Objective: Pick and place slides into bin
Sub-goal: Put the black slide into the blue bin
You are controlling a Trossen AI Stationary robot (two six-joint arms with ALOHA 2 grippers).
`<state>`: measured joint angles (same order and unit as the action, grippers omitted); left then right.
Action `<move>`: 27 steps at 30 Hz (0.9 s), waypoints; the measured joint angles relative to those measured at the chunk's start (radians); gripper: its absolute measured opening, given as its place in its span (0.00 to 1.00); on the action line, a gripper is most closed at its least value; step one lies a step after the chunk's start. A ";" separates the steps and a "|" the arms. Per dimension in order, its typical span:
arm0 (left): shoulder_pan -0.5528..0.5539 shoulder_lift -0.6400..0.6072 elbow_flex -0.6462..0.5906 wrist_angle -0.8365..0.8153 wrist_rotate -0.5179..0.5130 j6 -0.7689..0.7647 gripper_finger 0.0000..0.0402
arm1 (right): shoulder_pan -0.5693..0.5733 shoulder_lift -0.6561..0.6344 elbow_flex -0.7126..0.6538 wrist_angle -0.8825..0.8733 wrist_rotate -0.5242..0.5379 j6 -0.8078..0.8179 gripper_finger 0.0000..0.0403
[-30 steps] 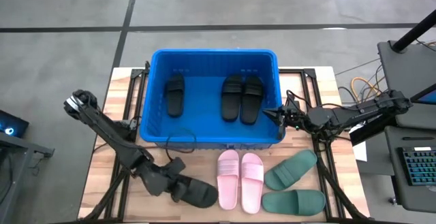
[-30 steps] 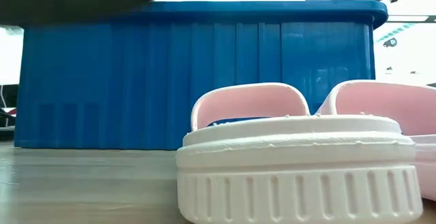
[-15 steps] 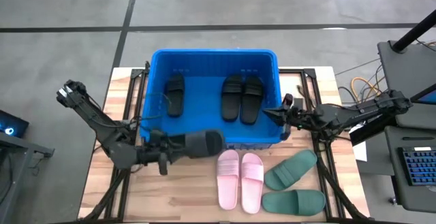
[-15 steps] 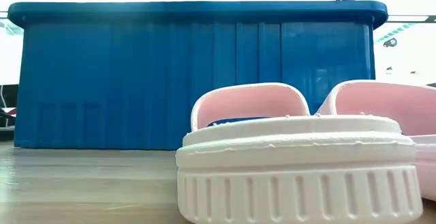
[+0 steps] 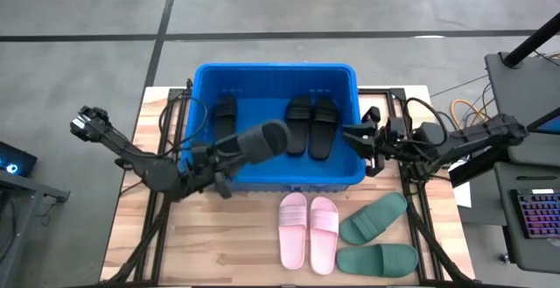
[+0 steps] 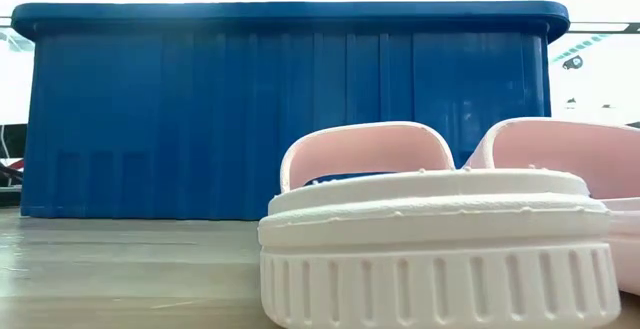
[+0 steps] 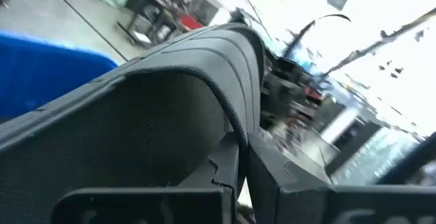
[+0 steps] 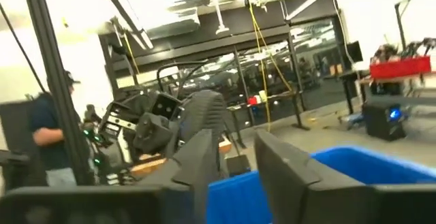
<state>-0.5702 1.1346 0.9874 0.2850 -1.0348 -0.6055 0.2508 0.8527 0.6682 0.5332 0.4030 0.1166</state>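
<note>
Looks like a robotics lab or workshop: bare grey concrete floor (image 5: 87,25), a wooden table (image 5: 236,244) on a metal frame, a keyboard (image 5: 535,214) on a side desk, loose orange cables (image 5: 468,108), big glass walls (image 8: 286,60), and a person (image 8: 51,142) standing around.

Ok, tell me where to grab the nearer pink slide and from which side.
Grip the pink slide across its wide strap, coming straight down from above. It lies flat and sole-down on the table, so the raised strap is likely the easiest part for the fingers to close on; its left edge is free, while its twin touches the right.
</note>
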 joint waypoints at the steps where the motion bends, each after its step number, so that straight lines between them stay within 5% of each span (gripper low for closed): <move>1: 0.013 0.005 0.000 0.018 -0.001 0.022 0.00 | 0.000 0.019 0.033 -0.019 0.000 -0.018 0.30; 8: 0.071 0.050 0.000 0.192 0.008 0.207 0.00 | -0.006 0.184 0.282 -0.255 0.121 -0.057 0.46; 16: 0.089 0.110 0.000 0.365 0.017 0.413 0.00 | -0.014 0.361 0.514 -0.353 0.114 -0.138 0.55; 27: 0.089 0.123 0.000 0.387 0.039 0.462 0.00 | -0.055 0.494 0.791 -0.697 0.114 -0.005 0.60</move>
<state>-0.4816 1.2572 0.9878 0.6721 -0.9955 -0.1430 0.1961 1.3468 1.4588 -0.1637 0.5167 0.1115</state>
